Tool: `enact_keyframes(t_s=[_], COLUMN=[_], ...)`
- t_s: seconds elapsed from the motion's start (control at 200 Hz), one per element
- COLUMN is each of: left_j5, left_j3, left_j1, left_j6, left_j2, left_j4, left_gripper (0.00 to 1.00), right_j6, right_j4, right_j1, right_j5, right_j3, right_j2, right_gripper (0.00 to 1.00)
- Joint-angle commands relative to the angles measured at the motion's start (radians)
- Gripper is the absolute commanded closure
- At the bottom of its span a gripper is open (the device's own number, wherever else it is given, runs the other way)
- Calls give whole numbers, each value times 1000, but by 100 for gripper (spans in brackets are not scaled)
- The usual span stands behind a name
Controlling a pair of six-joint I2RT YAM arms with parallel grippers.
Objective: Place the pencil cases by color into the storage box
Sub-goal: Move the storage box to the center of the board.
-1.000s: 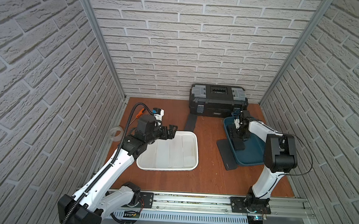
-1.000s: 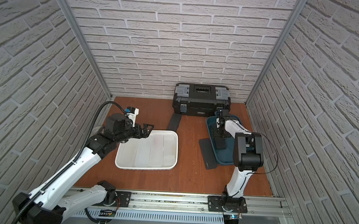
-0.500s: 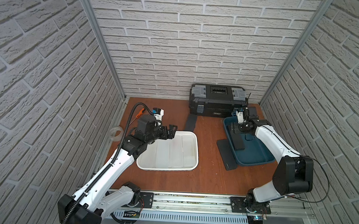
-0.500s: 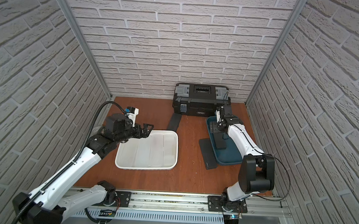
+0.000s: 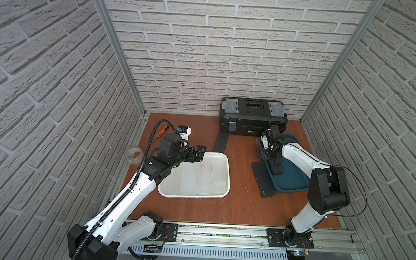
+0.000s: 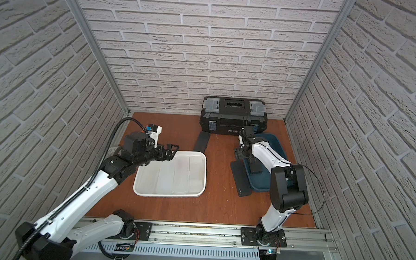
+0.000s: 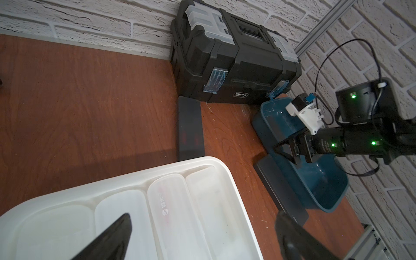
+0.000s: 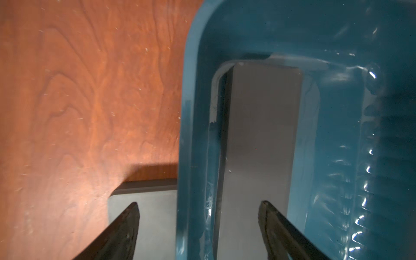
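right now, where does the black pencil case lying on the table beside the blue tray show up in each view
In a top view: black pencil case right of centre, alongside the blue tray.
In a top view: the same spot, beside the tray.
Left wrist: along the tray's outer wall, on the side facing the white tray.
Right wrist: outside the tray wall, on the table.
Shared landmark: the blue tray.

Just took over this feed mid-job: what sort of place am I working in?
Probably a lab robot cell: brick-pattern wall panels box in a wooden tabletop, and the left arm and right arm are mounted on a metal rail along its front edge.
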Motion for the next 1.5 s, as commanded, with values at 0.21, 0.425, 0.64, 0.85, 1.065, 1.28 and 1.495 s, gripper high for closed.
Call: enact_keyframes(t_s=[0.21, 0.425, 0.64, 0.85, 1.065, 1.28, 1.495], left_j5=[-39, -108, -153, -229, -254, -267, -183], left_j3=[16, 66, 135, 257, 396, 561, 660], left_j1=[-11, -51, -93, -133, -140, -127, -65], left_j6=[17, 49, 61, 124, 170, 216, 246], left_j2=[40, 125, 237, 423, 636, 860, 996], left_j4=[10, -16, -18, -80, -119, -156, -103], left_gripper=[2, 2, 2, 2, 2, 2, 2], right_j6=[21, 43, 61, 103, 171, 232, 247], right_j4=[44, 81, 117, 171, 199, 230, 251], right_j1=[-79, -134, -164, -161, -144, -75, -34], right_j5=[27, -10, -76, -186, -206, -222, -268], right_j3=[-36, -76, -117, -162, -205, -254, -280], right_j2=[-3, -23, -66, -258, -458, -596, -665], right_gripper=[16, 16, 17, 17, 17, 17, 17])
